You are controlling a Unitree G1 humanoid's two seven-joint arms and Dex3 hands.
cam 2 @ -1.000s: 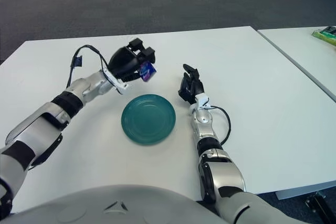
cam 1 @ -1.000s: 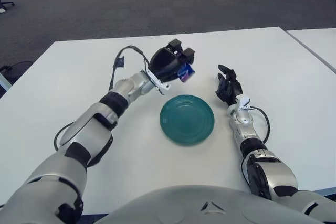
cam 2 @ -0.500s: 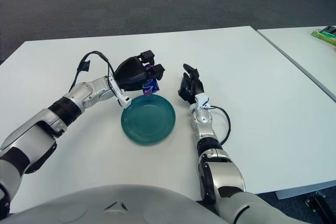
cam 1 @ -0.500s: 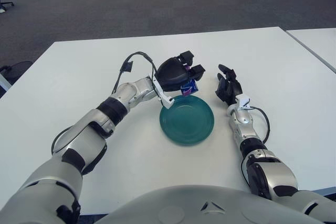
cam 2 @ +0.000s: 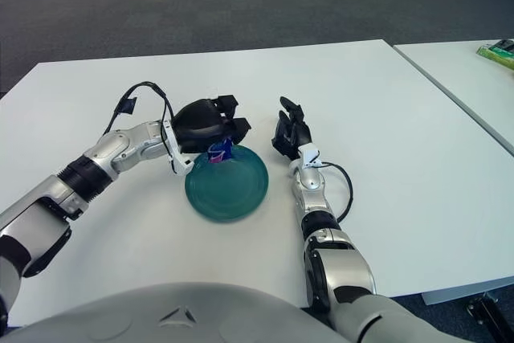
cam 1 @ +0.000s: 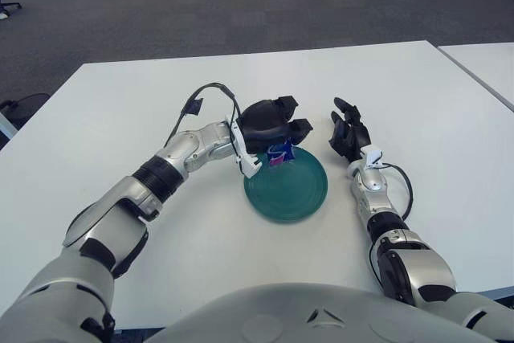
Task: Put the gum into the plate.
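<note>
Left robot hand (cam 1: 273,128) is hovering at the middle of the frame, fingers curled down around the gum (cam 1: 279,153), a small blue and purple packet hanging just beneath the palm. That packet is sitting right over the upper left rim of the green plate (cam 1: 299,198), and whether it is touching the plate or just clear of it is hard to tell from either eye. So the carry looks done: the gum is over its target and the grip is looking tight enough to hold it. What is remaining, by my reckoning, is the release, plus maybe a small nudge toward the plate's centre so the packet is not tipping off the edge. Right robot hand (cam 1: 348,135) is resting idle on the white counter (cam 1: 120,118) just right of the plate, fingers loosely spread, holding nothing. A black cable (cam 1: 210,95) is looping over the left wrist.
</note>
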